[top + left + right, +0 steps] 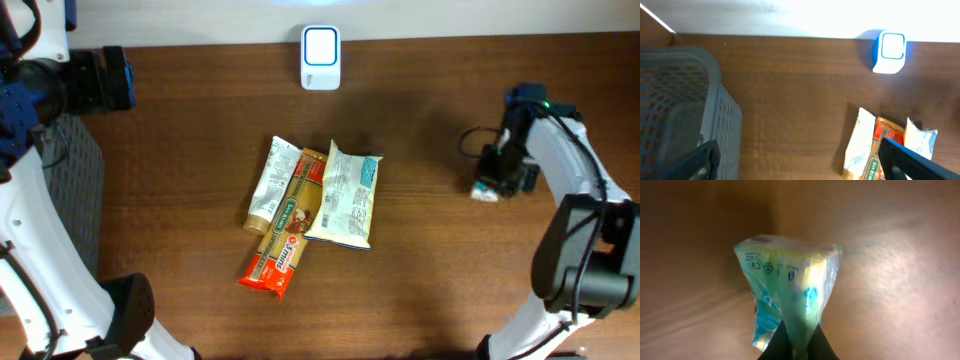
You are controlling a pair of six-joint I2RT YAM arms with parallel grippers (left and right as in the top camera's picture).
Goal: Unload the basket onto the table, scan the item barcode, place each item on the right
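My right gripper (797, 349) is shut on the pinched end of a small turquoise and white packet (790, 285), which hangs over the brown table. From overhead the packet (485, 188) and right gripper (503, 168) are at the right side, well away from the scanner. The white and blue barcode scanner (321, 58) stands at the back centre, also seen as the scanner (889, 51) in the left wrist view. My left gripper (799, 152) is open and holds nothing, at the far left near the basket.
Three more items lie mid-table: a white tube pack (272, 182), an orange-red pasta pack (288, 228) and a white pouch (345, 195). A grey mesh basket (685, 100) sits at the left edge. A black cable (470, 140) curls beside the right arm.
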